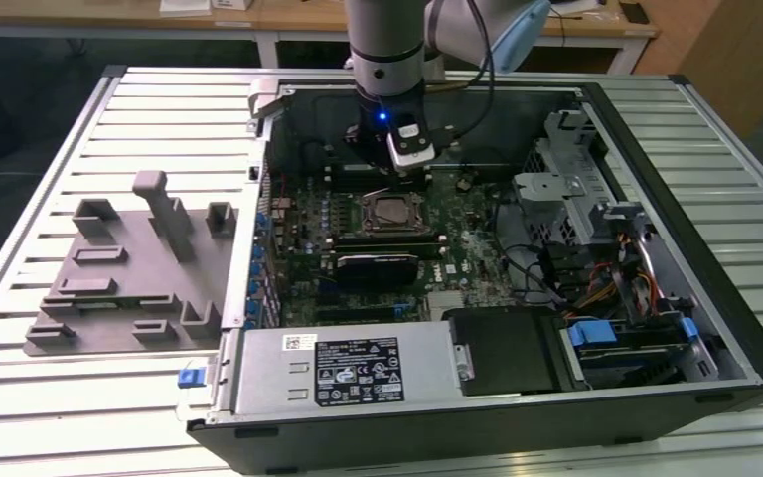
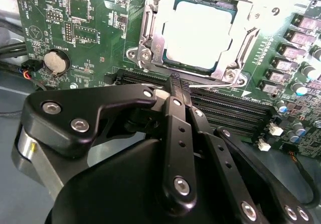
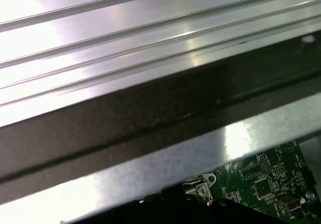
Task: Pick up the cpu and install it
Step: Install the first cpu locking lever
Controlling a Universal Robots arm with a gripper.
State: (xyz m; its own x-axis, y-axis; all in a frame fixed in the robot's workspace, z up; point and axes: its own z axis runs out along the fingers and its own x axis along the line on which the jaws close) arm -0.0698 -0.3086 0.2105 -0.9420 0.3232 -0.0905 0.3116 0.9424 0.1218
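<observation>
CPU [image 2: 198,33] seated in the motherboard socket [image 2: 150,38], silver top exposed, metal retention frame around it; visible likewise in the exterior view [image 1: 391,211] at the centre of the green motherboard [image 1: 468,234]. Gripper [image 2: 175,83] clenched, black fingers [image 2: 173,118] pressed together with nothing between them, poised above the black memory slots [image 2: 225,111] just beside the socket, apart from the CPU. Coin cell battery [image 2: 55,62] on the board near the socket. Open computer case [image 1: 699,258] lying on a ribbed metal table [image 1: 156,129]; grey fixture block [image 1: 130,268] outside the case, toward the exterior view's left.
</observation>
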